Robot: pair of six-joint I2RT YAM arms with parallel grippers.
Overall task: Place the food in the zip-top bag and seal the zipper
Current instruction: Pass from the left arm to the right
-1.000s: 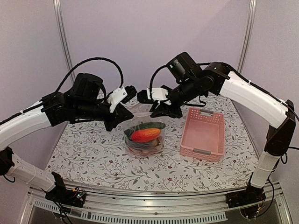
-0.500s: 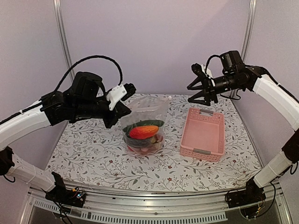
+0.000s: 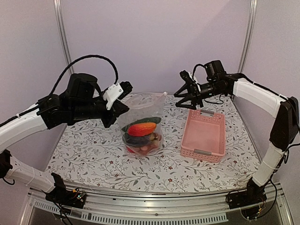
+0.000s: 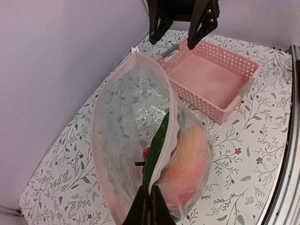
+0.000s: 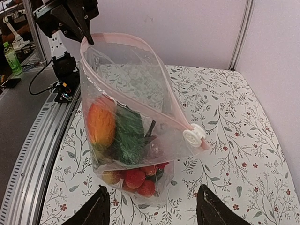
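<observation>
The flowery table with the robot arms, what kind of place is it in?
Probably a robot test booth, not a kitchen: black-and-white robot arms bolted to a metal rail, plain lilac panel walls, and toy food in a clear plastic zip-top bag.

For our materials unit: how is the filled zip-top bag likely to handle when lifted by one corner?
Probably floppy: the zip-top bag creases and bows where the left gripper pinches its rim. Likely bottom-heavy: the food sits bunched low. It might slump sideways if released.
</observation>
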